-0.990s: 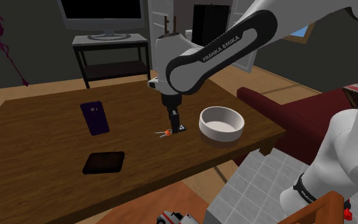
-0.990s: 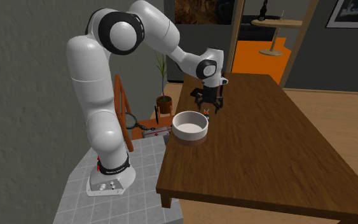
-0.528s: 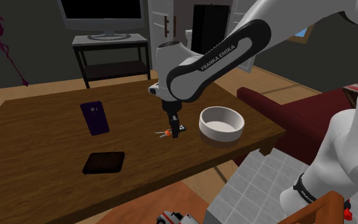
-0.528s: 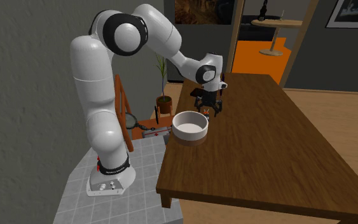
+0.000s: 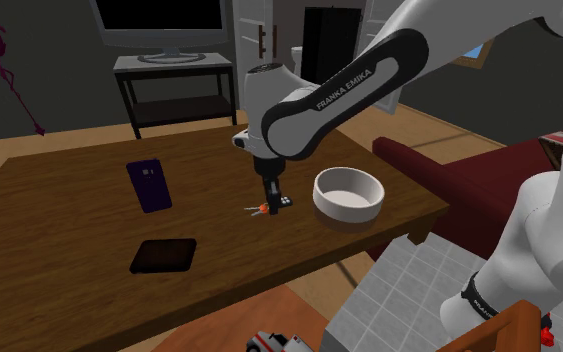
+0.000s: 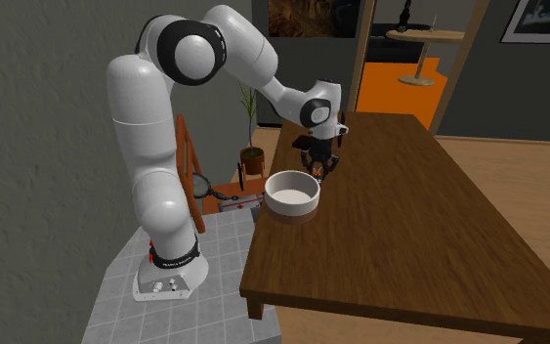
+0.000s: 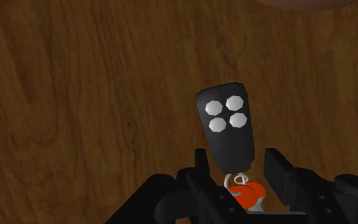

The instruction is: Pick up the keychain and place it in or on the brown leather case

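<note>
The keychain [image 7: 228, 127] is a black fob with several white buttons, a white ring and an orange tag. It lies on the wooden table [image 5: 69, 210] just left of the white bowl [image 5: 348, 193] in the shoulder view. My gripper [image 7: 238, 162] is down at the table, its fingers drawn in around the fob's ring end and the orange tag [image 7: 246, 192]. In the shoulder view the gripper [image 5: 274, 203] stands upright over the keychain [image 5: 258, 209]. The brown leather case [image 5: 163, 255], dark and flat, lies near the table's front edge, well to the left.
A dark purple phone [image 5: 149, 186] stands upright behind the case. The white bowl [image 6: 292, 193] stands close beside the gripper [image 6: 317, 172]. A red sofa [image 5: 449, 190] borders the table's right end, and a TV stand [image 5: 174, 85] is behind it.
The gripper sank the last bit to the table and its fingers went from wide apart to partly closed around the keychain's ring end. The keychain has stayed in place.
</note>
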Robot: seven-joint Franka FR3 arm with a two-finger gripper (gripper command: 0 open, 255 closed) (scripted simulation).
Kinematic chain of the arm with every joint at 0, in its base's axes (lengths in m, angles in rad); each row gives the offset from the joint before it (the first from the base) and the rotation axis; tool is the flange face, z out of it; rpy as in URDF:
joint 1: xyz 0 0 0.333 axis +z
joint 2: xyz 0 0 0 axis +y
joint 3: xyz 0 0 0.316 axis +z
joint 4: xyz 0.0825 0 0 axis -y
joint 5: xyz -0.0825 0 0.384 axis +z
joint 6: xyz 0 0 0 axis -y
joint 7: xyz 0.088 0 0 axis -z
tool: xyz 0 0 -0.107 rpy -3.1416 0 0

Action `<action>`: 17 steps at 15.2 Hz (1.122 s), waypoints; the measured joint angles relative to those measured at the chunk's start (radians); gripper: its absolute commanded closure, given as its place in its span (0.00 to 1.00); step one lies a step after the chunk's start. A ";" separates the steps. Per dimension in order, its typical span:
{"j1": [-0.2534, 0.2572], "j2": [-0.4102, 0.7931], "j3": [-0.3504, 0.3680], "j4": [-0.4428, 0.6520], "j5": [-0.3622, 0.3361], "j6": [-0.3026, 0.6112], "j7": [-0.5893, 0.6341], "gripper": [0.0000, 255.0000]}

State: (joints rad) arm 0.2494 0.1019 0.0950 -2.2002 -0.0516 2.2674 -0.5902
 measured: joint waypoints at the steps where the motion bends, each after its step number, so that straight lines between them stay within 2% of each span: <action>1: 0.001 -0.001 0.000 -0.001 0.000 0.001 0.001 1.00; 7: -0.002 -0.004 -0.001 0.000 0.001 -0.002 -0.002 1.00; 17: -0.004 -0.066 -0.001 0.055 0.011 -0.122 -0.010 1.00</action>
State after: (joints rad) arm 0.2454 0.0355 0.0935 -2.1456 -0.0411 2.1449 -0.5998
